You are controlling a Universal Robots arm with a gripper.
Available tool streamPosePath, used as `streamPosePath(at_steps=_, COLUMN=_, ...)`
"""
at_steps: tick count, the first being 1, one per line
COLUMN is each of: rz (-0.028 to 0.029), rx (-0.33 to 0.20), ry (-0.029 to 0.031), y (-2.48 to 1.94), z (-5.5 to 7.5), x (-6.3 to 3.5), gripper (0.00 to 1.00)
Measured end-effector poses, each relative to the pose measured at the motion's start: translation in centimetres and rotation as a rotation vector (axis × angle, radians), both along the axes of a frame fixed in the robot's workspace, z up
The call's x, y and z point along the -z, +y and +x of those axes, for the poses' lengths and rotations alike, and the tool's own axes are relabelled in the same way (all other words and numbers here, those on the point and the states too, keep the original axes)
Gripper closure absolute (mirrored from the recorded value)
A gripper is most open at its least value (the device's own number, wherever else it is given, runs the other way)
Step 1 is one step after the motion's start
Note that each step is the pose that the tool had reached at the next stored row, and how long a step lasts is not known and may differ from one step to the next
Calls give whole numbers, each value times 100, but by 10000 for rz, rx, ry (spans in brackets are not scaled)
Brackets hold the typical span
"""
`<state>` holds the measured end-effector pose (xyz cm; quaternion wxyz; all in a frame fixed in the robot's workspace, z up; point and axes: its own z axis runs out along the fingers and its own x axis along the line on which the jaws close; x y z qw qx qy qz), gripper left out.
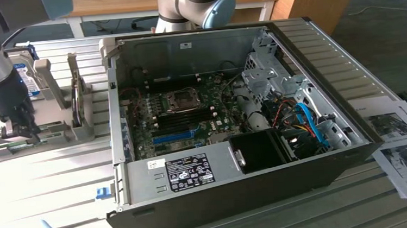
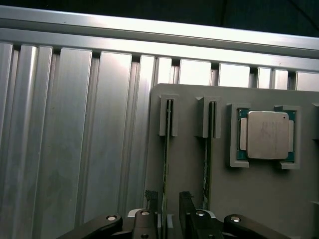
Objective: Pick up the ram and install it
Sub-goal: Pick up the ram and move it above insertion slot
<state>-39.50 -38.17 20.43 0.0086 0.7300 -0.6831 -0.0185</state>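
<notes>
Two ram sticks stand on edge in slots of a grey holder (image 2: pixel 184 149). I see them as thin green strips: one ram (image 2: pixel 166 154) runs between my fingertips, the other ram (image 2: pixel 207 154) lies one slot over. My gripper (image 2: pixel 168 201) is open, with a finger (image 2: pixel 151 199) on one side of the first stick and a finger (image 2: pixel 186 200) on the other; I see no contact. In the exterior view the gripper (image 1: pixel 19 128) hangs low over the grey holder (image 1: pixel 52 135) at the exterior view's left, beside the open computer case (image 1: pixel 218 118).
A processor chip (image 2: pixel 267 134) sits in a recess of the holder beside the sticks. The motherboard (image 1: pixel 185 115) lies inside the case with dark memory slots and a blue slot (image 1: pixel 172 136). Printed papers (image 1: pixel 406 147) lie at the exterior view's right. The table is ribbed aluminium (image 2: pixel 75 129).
</notes>
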Motion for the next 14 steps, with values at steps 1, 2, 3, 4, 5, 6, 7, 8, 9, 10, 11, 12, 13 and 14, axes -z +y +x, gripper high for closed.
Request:
streamPosePath(at_steps=1, rz=1, rx=0, ry=1, y=0, z=4, x=0, gripper=69)
streamPosePath(at_steps=2, rz=1, rx=0, ry=2, y=0, z=7, x=0, gripper=69)
streamPosePath(at_steps=3, rz=0, rx=1, ry=3, y=0, z=9, x=0, gripper=69)
streamPosePath(at_steps=4, rz=0, rx=1, ry=3, y=0, z=11, x=-1, gripper=69)
streamPosePath(at_steps=5, rz=-1, rx=1, ry=4, y=0, z=11, x=-1, gripper=69)
streamPosePath(at_steps=6, rz=0, rx=0, ry=3, y=0, z=11, x=-1, gripper=69)
streamPosePath(at_steps=7, rz=0, rx=0, ry=3, y=0, z=12, x=0, gripper=69)
streamPosePath(at_steps=8, rz=0, rx=0, ry=2, y=0, z=12, x=0, gripper=69)
streamPosePath(at_steps=9, rz=0, rx=0, ry=3, y=0, z=12, x=-1, gripper=69)
streamPosePath(at_steps=10, rz=0, rx=0, ry=1, y=0, z=13, x=0, gripper=69)
streamPosePath(at_steps=11, rz=1, rx=0, ry=1, y=0, z=16, x=0, gripper=69)
streamPosePath(at_steps=12, rz=0, rx=-1, ry=2, y=0, z=17, x=0, gripper=69)
streamPosePath(at_steps=13, rz=0, rx=0, ry=2, y=0, z=18, x=0, gripper=69)
streamPosePath(at_steps=14, rz=0, rx=0, ry=2, y=0, z=19, x=0, gripper=69)
